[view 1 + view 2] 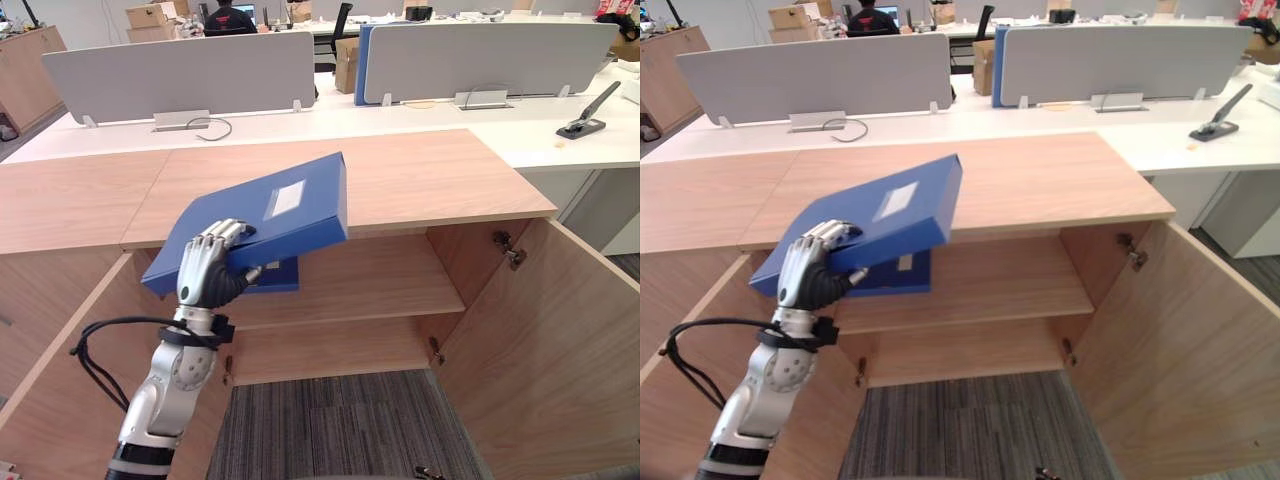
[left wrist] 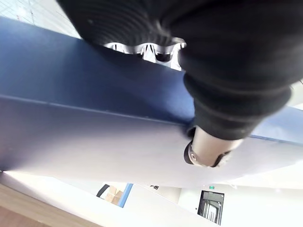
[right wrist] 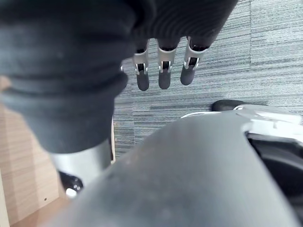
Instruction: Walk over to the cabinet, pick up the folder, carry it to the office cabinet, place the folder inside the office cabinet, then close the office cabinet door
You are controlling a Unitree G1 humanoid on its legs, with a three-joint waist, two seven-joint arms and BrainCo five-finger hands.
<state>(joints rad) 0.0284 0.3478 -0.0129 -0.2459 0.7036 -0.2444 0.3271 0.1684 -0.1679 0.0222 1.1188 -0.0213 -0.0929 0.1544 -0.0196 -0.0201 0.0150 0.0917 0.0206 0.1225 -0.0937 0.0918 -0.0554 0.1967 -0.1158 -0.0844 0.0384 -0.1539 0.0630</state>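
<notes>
The left hand (image 1: 205, 265) curls round the near-left corner of the blue folder (image 1: 275, 210), held tilted before the open office cabinet (image 1: 430, 180), towards its left. The right hand (image 3: 164, 75) hangs with straight fingers above grey carpet (image 3: 265, 56).

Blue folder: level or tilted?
Tilted: the blue box folder, gripped by the left hand, has its far edge higher than the held edge.

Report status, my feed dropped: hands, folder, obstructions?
Left hand shut on tilted blue rectangular folder, before light-wood cabinet. Right hand open, idle. Cabinet doors open.
</notes>
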